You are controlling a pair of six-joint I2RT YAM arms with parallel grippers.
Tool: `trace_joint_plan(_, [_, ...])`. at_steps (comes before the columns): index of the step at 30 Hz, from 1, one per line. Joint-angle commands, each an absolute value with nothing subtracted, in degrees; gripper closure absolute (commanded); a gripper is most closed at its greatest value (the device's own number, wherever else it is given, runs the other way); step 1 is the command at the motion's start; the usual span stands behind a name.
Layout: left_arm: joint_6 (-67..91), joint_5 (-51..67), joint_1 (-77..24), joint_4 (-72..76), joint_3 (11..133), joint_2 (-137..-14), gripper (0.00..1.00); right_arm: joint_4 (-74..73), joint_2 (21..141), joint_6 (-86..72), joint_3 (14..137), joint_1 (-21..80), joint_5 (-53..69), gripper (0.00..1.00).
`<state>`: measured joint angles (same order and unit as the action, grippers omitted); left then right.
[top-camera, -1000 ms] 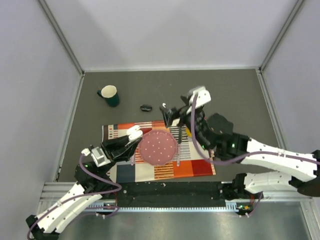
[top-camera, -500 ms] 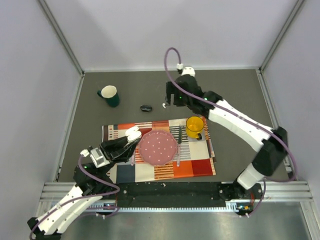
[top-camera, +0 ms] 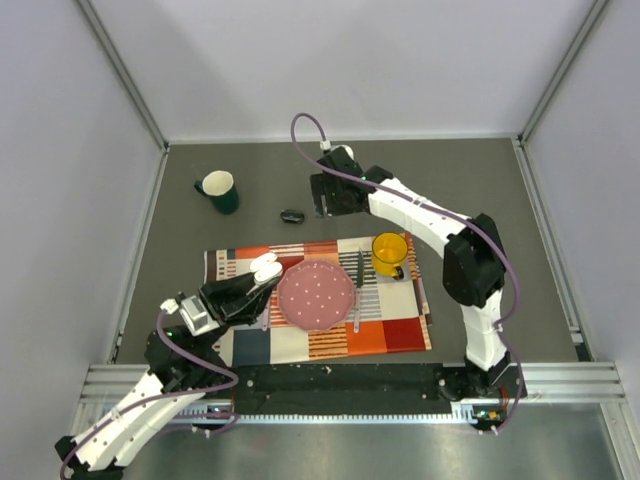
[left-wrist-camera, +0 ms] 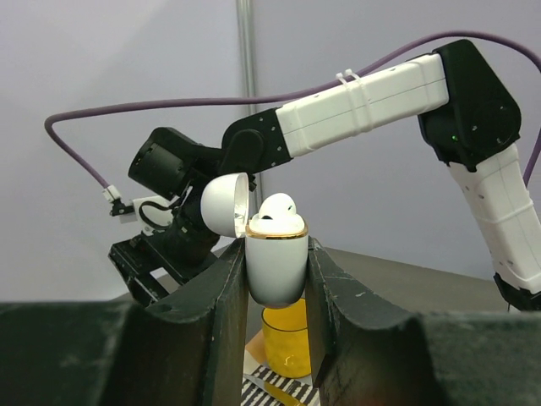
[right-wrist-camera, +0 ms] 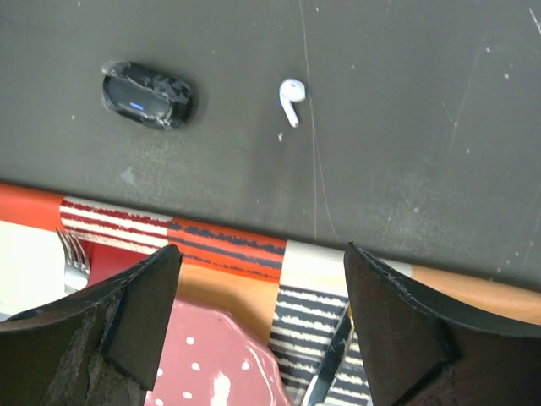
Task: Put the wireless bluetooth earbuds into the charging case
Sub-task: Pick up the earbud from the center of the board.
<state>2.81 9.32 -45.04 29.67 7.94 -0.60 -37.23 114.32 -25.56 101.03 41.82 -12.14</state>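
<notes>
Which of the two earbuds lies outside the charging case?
The loose earbud on the dark table, beside the black oval object. The other earbud sits in the open charging case that the left gripper holds.

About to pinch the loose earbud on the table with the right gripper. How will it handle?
The earbud is tiny, glossy and curved, so it is probably light and may squirt from a pinch. Lying loose on the flat table, it could skid or spin if nudged. The right gripper stands open far wider than it, so centring matters.
</notes>
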Motion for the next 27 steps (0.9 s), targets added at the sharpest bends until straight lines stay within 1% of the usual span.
trace_joint_plan(1, [1.93, 8.7, -45.0, 29.71, 10.81, 1.76, 1.0, -39.37, 119.6, -24.87, 109.06, 40.61, -11.34, 0.24])
trace_joint_plan(9, [1.14, 7.65, -45.0, 27.16, 11.25, 3.86, 1.0, -41.57, 129.01, -24.79, 119.17, 39.11, -11.08, 0.32])
trace_joint_plan(10, [1.14, 7.65, -45.0, 26.81, 11.34, 3.95, 1.0, -41.66, 129.81, -24.96, 119.96, 38.85, -10.73, 0.35])
trace_joint_plan(12, [1.05, 7.47, -45.0, 26.37, 11.43, 4.31, 1.0, -41.84, 132.09, -25.05, 122.34, 38.41, -9.5, 0.39])
trace_joint_plan(13, [0.97, 7.56, -45.0, 26.28, 11.43, 4.39, 1.0, -41.92, 132.8, -25.14, 123.04, 38.23, -9.41, 0.42])
trace_joint_plan(14, [0.97, 7.3, -45.0, 26.19, 11.43, 4.57, 1.0, -42.01, 134.19, -24.79, 124.61, 38.15, -9.49, 0.44])
trace_joint_plan(20, [0.88, 7.12, -45.0, 25.58, 11.51, 4.75, 1.0, -42.54, 139.38, -23.56, 129.1, 37.71, -9.84, 0.45])
trace_joint_plan(27, [0.79, 6.42, -45.0, 25.14, 11.6, 4.75, 1.0, -42.71, 142.47, -23.12, 131.57, 37.18, -10.02, 0.49])
